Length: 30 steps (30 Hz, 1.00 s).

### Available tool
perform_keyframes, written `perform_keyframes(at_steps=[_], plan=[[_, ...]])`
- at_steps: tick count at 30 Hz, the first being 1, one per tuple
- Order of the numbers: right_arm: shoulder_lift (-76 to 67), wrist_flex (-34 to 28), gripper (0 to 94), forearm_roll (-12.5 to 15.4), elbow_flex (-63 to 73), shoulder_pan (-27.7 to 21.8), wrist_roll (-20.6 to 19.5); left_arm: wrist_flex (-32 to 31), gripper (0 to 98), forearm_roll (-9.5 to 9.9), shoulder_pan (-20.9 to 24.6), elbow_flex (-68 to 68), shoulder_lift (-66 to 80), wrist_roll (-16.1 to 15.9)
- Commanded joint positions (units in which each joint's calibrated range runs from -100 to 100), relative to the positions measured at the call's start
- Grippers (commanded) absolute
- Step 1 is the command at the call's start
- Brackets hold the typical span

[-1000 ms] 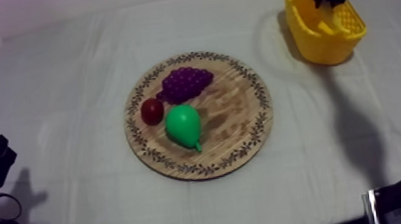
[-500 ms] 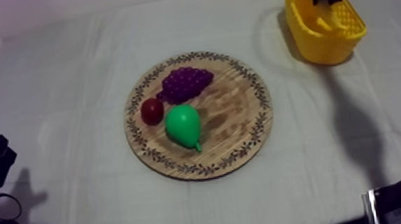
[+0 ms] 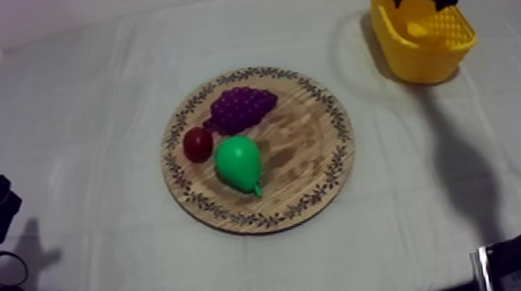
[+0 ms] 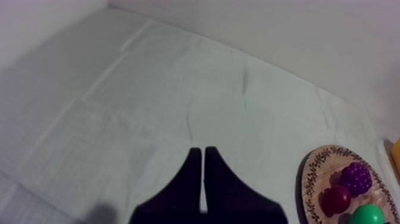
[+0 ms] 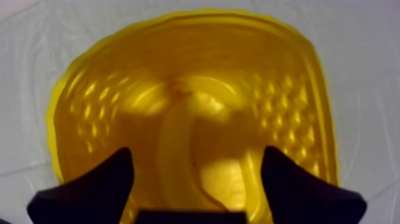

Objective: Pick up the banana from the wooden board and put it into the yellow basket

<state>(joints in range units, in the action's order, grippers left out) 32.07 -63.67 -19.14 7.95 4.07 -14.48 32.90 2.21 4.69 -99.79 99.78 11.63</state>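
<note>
Lying in yellow basket (image 5: 297, 107) | banana (image 5: 177, 149) curved, yellow | right pincer (image 5: 196, 156) spread

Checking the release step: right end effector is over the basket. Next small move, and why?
Probably lift the right end effector straight up, clear of the yellow basket. Its fingers stand apart with nothing between them, and the banana lies inside the basket, not on the wooden board.
</note>
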Motion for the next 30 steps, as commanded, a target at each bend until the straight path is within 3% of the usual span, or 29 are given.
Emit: perform_keyframes(at_steps=[1,5,11,18,30], plan=[[-1.4,1.1,41.8,-0.3,-1.4,-0.1,-0.8,0.0,0.1,-0.03,0.0,0.0,0.0,0.0],[-4.8,3.0,24.0,-0.6,-4.8,-0.3,-1.7,0.0,0.1,-0.03,0.0,0.0,0.0,0.0],[-10.4,5.4,7.7,-1.4,-10.2,-0.1,-2.8,0.0,0.1,-0.03,0.0,0.0,0.0,0.0],[-17.3,9.6,1.3,-3.7,-18.5,0.5,-4.3,0.0,0.1,-0.03,0.0,0.0,0.0,0.0],[-35.4,19.1,0.3,-9.8,-37.7,-0.7,-10.1,0.0,0.1,-0.03,0.0,0.0,0.0,0.0]])
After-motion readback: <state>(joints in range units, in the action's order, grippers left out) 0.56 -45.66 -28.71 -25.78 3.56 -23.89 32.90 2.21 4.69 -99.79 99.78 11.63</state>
